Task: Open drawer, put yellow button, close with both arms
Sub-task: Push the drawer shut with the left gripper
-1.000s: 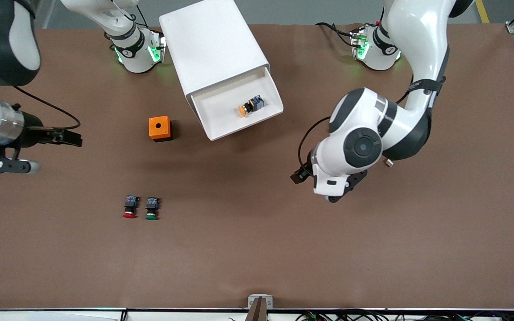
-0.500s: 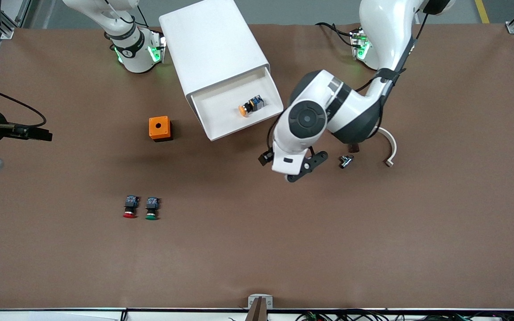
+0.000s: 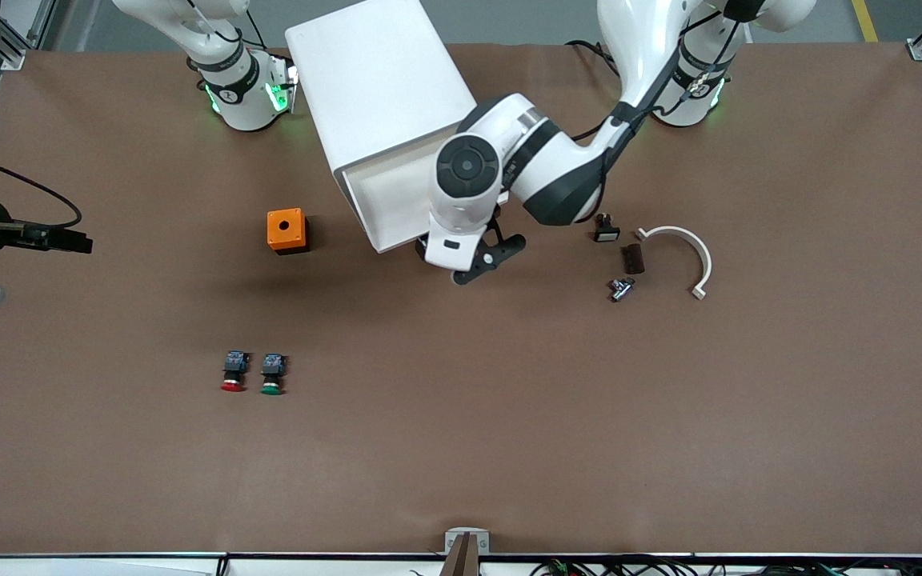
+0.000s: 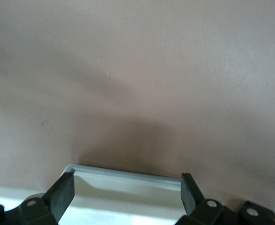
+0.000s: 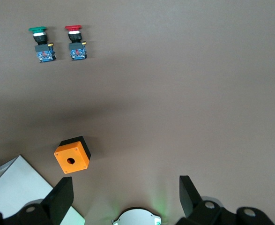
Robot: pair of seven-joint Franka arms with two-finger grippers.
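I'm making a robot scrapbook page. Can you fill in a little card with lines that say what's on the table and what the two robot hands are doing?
Cabinet: white rounded boxy cabinet between the arm bases
Drawer: shallow white top drawer pulled open, partly hidden by the left arm
Yellow button: not visible
Left gripper: open, over the open drawer's front edge
Right gripper: open, waiting at the right arm's end of the table
Other buttons: red-capped button beside green-capped button
Box: orange box with a hole, beside the drawer

white drawer [image 3: 381, 196], orange box [image 3: 286, 230], brown table [image 3: 509, 416]
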